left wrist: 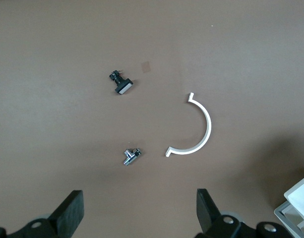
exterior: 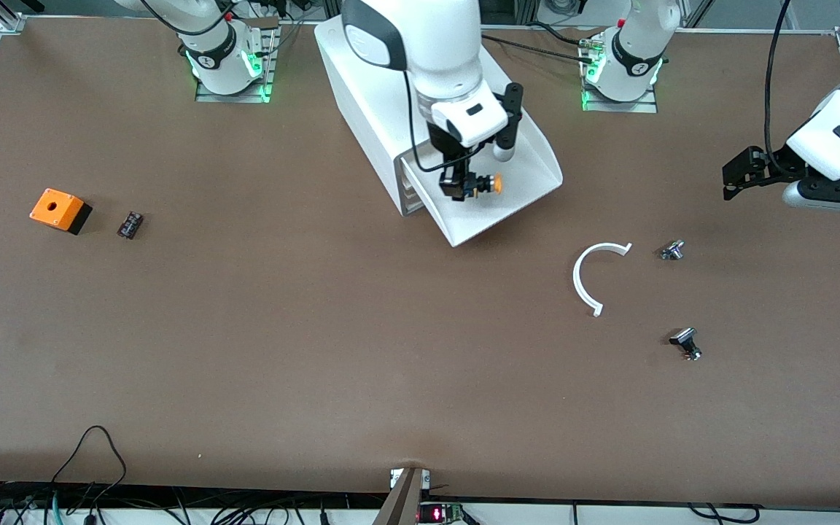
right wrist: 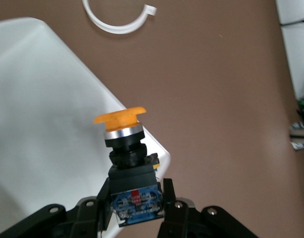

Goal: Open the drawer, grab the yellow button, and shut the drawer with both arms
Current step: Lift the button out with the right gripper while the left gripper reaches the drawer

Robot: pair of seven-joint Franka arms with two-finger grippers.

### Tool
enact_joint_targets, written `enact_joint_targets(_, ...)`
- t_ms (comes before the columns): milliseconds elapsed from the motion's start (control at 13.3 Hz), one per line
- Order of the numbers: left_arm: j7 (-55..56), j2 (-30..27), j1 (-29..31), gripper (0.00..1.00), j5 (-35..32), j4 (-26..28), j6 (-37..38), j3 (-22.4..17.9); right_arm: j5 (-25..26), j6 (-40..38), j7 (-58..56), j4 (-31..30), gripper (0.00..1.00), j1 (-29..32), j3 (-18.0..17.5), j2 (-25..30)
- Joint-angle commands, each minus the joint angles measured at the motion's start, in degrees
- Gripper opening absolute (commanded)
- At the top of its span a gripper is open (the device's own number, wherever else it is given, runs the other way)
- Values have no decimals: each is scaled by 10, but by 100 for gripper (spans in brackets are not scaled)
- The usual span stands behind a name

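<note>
On the worktop, nearer the front camera than the cabinet [exterior: 376, 80], lie a white half-ring [exterior: 589, 273] and two small metal parts. The drawer [exterior: 529, 182] stands pulled out. Above it the right tool [exterior: 464, 184] is clamped on the button [exterior: 489, 184]. The take step looks done; closing remains. The left tool [exterior: 741, 175], spread wide and empty, waits toward the cabinet's left-arm side and must come to the drawer front.
</note>
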State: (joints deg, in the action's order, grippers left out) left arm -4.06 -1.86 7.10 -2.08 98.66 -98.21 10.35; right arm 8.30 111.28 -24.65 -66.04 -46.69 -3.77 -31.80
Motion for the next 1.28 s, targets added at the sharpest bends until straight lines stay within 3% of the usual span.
enact_joint_targets(0, 3, 10, -6, 100, -2, -2, 6, 25, -8, 5, 1, -54, 33, 11, 49, 41)
enact_joint_targets(151, 2, 30, -6, 100, -4, -4, 1, 25, -22, 5, -11, -67, 33, 22, 96, 53)
enact_joint_targets(302, 2, 34, -6, 100, -10, -6, 4, 27, -57, 6, -4, -107, 33, 53, 98, 72)
enact_joint_targets(528, 19, 48, -7, 100, 27, -7, 0, 43, -58, 25, -11, -189, 33, 105, 98, 110)
enact_joint_targets(679, 74, 54, -9, 100, 48, -1, -27, 46, -59, 44, -2, -233, 33, 135, 98, 123)
enact_joint_targets(980, 205, 79, -21, 100, 54, 38, -105, 99, -58, 41, 6, -283, 32, 190, 100, 125)
enact_joint_targets(1207, 337, 103, -41, 100, 45, 82, -203, 137, -58, 57, 105, -325, 31, 224, 102, 119)
